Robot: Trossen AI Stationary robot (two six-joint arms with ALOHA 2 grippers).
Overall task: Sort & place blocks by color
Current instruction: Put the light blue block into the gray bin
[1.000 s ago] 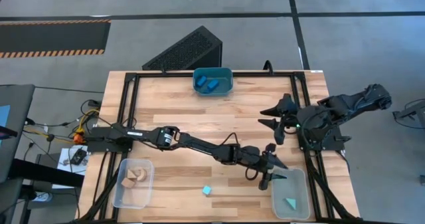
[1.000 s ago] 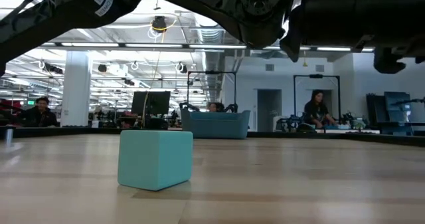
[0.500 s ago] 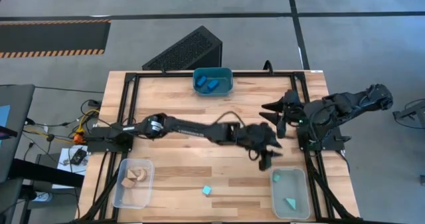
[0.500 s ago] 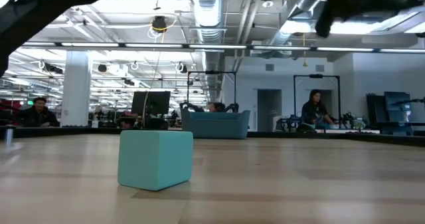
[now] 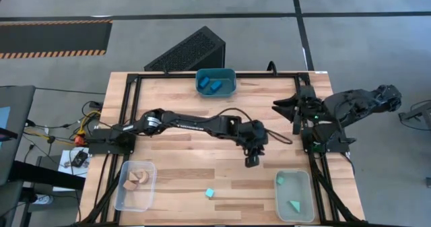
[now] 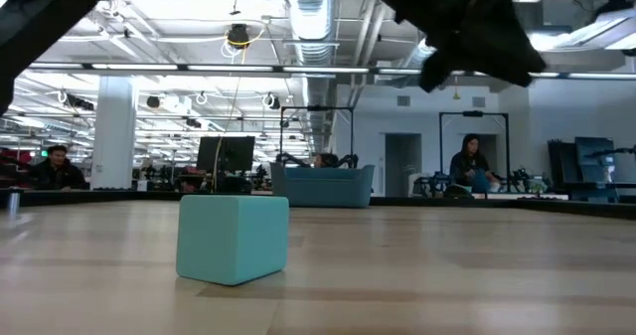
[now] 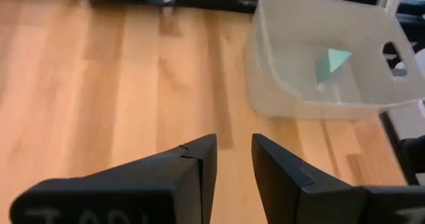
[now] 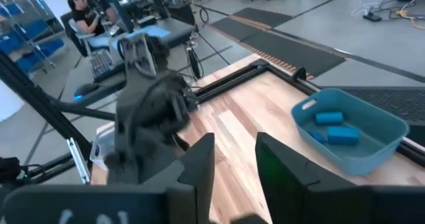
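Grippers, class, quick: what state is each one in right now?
Left gripper: open by a narrow gap, holding nothing, above bare table beside the clear bin.
Right gripper: open, empty, at the table's right edge.

This is a large robotics lab or industrial workshop hall. The low view shows a high open ceiling with exposed ducts (image 6: 316,17), pipes and long rows of strip lights, white columns (image 6: 115,126), and more workstations far behind the table, where people sit at desks: a person (image 6: 470,168) at far right, another (image 6: 56,166) at far left. A monitor (image 6: 225,156) stands among them. From above, the floor is bare grey concrete (image 5: 363,45) with a black-and-orange hazard-striped mat (image 5: 54,38). The wooden table (image 5: 175,92) sits in a black metal frame, with loose cables (image 5: 91,116) at its left.
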